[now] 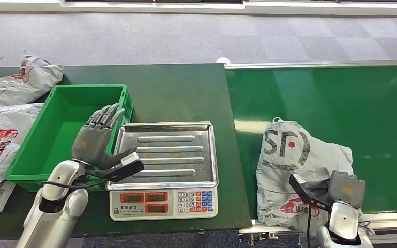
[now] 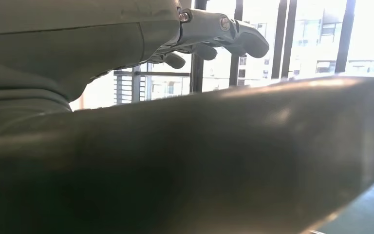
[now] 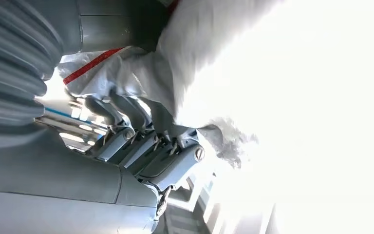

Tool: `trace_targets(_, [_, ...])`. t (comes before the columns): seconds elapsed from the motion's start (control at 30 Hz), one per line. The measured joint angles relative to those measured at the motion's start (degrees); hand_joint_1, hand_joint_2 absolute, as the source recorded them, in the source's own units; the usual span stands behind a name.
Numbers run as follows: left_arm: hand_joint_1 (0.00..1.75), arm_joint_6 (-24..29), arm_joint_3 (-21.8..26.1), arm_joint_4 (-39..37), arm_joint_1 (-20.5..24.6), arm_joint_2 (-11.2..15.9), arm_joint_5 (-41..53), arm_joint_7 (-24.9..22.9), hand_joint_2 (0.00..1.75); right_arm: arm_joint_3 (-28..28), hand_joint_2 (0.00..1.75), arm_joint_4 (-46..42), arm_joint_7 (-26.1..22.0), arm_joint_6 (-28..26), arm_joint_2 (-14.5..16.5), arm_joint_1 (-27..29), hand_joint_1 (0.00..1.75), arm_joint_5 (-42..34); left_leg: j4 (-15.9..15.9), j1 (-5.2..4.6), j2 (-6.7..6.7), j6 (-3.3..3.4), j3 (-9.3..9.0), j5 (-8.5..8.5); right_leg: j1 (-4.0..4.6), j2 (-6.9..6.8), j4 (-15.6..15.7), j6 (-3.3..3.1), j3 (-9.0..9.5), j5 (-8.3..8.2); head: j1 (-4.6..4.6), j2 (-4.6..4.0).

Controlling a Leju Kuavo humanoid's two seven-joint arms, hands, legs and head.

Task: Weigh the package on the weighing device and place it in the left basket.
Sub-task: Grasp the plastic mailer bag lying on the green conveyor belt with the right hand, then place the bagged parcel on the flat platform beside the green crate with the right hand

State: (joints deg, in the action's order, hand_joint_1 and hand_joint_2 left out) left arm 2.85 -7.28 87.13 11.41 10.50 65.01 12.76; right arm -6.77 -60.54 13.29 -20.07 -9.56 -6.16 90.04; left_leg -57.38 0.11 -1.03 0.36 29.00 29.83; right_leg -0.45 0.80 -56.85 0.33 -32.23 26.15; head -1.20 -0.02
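The scale (image 1: 164,168) serves as the reference point; its steel tray is bare, so weighing has not yet been done. The package (image 1: 294,170), a grey courier bag with red and dark print, is held up to the right of the scale over the green belt (image 1: 341,103), well apart from the tray. The right hand (image 1: 341,190) holds the package near its near edge; in the right wrist view its fingers (image 3: 126,122) curl into the crumpled bag material, which suggests a grip already taken, with the package being carried over the belt. The left hand (image 1: 97,140) hovers just left of the scale, over the near right corner of the green basket (image 1: 31,165), fingers apart and holding nothing, probably waiting to receive the package after weighing. Further bags (image 1: 20,80) lie left of the basket on the surface (image 1: 176,88).
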Motion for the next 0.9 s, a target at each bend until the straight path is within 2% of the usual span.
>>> trace_targets(0.2, [0.0,0.7,0.3,1.3,-1.4,0.0,0.0,0.3,0.0,-0.3,1.75,-6.9,-3.7,-2.2,-0.3,0.0,1.75,-0.7,0.0,0.01,0.02,-0.15,0.15,-0.1,0.01,0.05,-0.2,0.0,-0.25,0.0,0.0,0.0])
trace_targets(0.4, [0.0,0.8,0.4,1.9,-1.8,0.0,0.0,0.3,0.0,-0.4,1.75,-10.0,-4.1,-2.4,-0.4,0.0,1.75,-0.8,0.0,0.01,0.02,-0.23,0.2,-0.15,0.0,0.05,-0.3,-0.01,-0.31,0.0,0.0,0.0])
trace_targets(0.5, [0.0,0.9,0.4,2.4,-2.0,0.0,0.2,0.4,0.0,-0.4,1.75,-11.5,-6.6,-1.5,-0.8,-1.3,1.75,-2.1,0.0,0.0,0.03,-0.27,0.41,-0.17,-0.04,0.05,-0.4,-0.01,-0.37,-0.01,-0.01,0.0])
trace_targets(0.67, [0.0,1.5,0.4,2.8,-2.0,-0.1,0.0,0.7,0.0,3.7,1.75,-12.3,-12.9,2.5,-1.3,-9.7,1.75,-5.9,0.0,-0.02,0.25,-0.35,0.56,-0.23,-0.06,0.25,-0.4,-0.03,-0.53,-0.09,-0.01,0.0])
trace_targets(0.9, [0.0,1.6,0.4,2.9,-1.4,-0.9,-0.3,0.9,0.0,15.9,1.75,-11.6,-12.6,9.3,-0.4,-26.1,1.75,-6.4,0.0,-0.08,0.21,-0.6,0.78,-0.64,-0.12,0.31,-0.7,-0.15,-1.17,-0.41,0.01,0.0])
